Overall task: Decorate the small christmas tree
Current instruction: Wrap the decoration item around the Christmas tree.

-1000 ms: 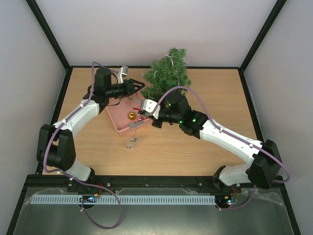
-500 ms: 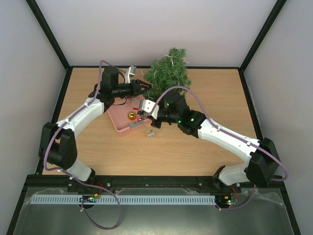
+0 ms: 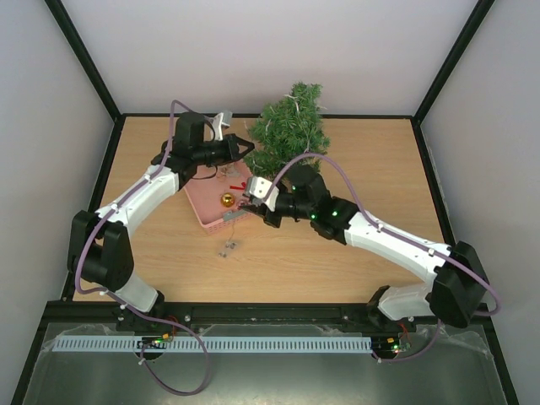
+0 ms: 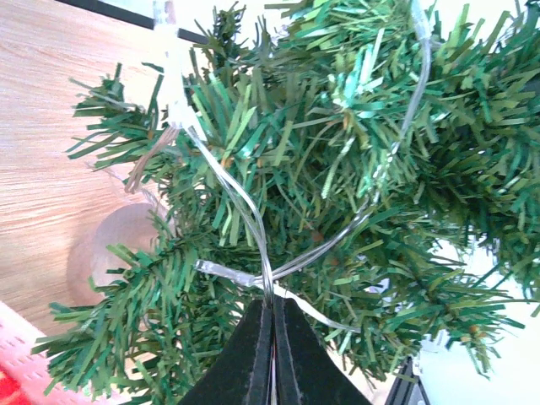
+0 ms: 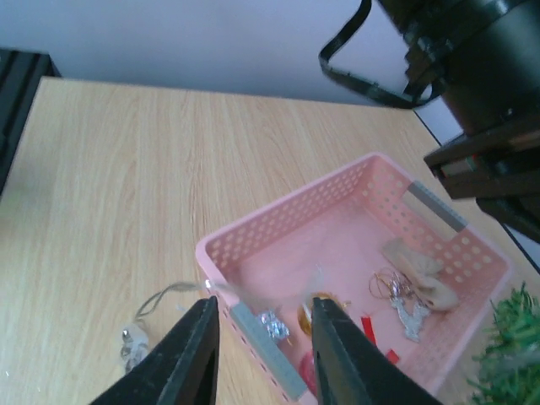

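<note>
The left claw [image 4: 271,305], bottom centre, pinches the tree [image 4: 337,194] by its pale string [image 4: 240,198]; a tug could topple it. The right claw [image 5: 263,310], spread, may snag the basket [image 5: 287,211] rim.

A light wooden table [image 3: 169,261] sits inside plain pale walls [image 3: 253,51]. Black frame bars [image 3: 84,59] run up the corners, under even light

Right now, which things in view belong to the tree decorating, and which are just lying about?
Belong to the job: small christmas tree; pale string through its branches; pink basket; gold ball inside it; silver ornament on the table near the basket.

Just there: grey slotted strip along the near edge; purple cables on the arms.
</note>
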You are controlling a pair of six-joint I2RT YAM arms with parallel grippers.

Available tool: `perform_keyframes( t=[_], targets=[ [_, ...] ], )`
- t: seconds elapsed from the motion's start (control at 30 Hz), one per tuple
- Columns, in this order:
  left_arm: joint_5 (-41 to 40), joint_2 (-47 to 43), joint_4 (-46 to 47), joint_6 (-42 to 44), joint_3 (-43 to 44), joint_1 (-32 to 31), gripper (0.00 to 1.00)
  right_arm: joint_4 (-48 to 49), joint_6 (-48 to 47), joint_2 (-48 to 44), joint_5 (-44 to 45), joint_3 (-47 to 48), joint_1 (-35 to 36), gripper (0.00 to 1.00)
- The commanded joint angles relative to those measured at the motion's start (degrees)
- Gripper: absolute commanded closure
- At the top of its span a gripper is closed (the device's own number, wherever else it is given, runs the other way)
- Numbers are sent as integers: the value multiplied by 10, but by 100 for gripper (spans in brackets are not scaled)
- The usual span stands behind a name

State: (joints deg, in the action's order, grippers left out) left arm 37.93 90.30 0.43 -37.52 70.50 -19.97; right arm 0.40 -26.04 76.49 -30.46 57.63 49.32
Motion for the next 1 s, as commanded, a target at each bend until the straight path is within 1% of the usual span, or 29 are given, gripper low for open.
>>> perform_keyframes(
  t=[0.0, 0.07, 0.17, 0.27, 0.4, 0.47, 0.67, 0.73, 0.87, 0.97],
  targets=[
    [-22, -13, -26, 29, 16, 1, 98, 61, 58, -49, 43, -41, 4, 64],
    [-21, -12, -28, 31, 17, 1, 98, 71, 100, -75, 86, -49, 4, 56],
    [-26, -12, -38, 40, 20, 1, 98, 51, 199, -111, 173, -39, 4, 51],
    [-33, -14, -48, 51, 22, 1, 98, 16, 295, -144, 252, -29, 3, 50],
    [-50, -18, -64, 66, 24, 5, 98, -15, 386, -180, 351, -22, -6, 50],
    [-56, -20, -66, 68, 23, 7, 98, -15, 431, -195, 379, -27, -25, 50],
    [-72, -27, -77, 77, 23, 17, 98, 12, 571, -230, 388, -74, -117, 53],
    [-77, -31, -84, 83, 22, 21, 98, 20, 614, -236, 377, -87, -159, 56],
    [-77, -36, -84, 89, 19, 31, 98, 38, 718, -215, 318, -114, -262, 61],
    [-73, -36, -81, 88, 17, 32, 98, 88, 799, -176, 247, -148, -327, 63]
  ],
)
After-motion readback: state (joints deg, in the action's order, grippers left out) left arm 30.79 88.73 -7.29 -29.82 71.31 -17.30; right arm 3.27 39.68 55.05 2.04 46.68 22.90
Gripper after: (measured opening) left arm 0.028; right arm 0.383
